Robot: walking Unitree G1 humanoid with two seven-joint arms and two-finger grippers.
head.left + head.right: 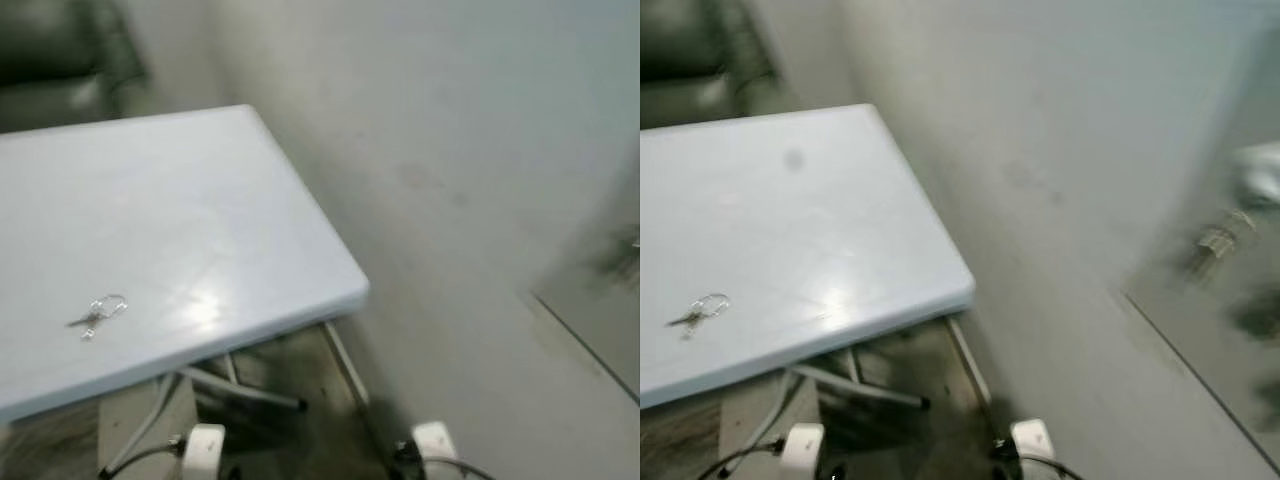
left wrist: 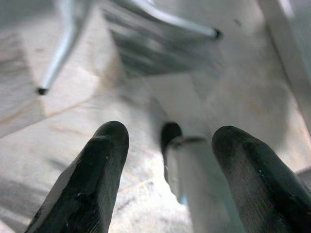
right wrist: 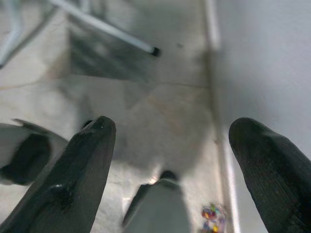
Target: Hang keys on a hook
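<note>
A bunch of keys [image 1: 98, 314] on a ring is seen lying on the white desk [image 1: 200, 210], near its front edge. Both arms are hung low over the tiled floor [image 3: 160, 107]; the left pincer [image 2: 167, 160] and the right pincer [image 3: 170, 145] are held open and empty.

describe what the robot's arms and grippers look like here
Each gripper has two long, rounded black fingers with a matte, faintly textured surface: left gripper, right gripper. In the head views, pale silver-white arm ends show with thin dark cables.

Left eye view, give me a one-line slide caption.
Keys lie on the white folding table beside a pale wall, both arms hanging idle below.
</note>
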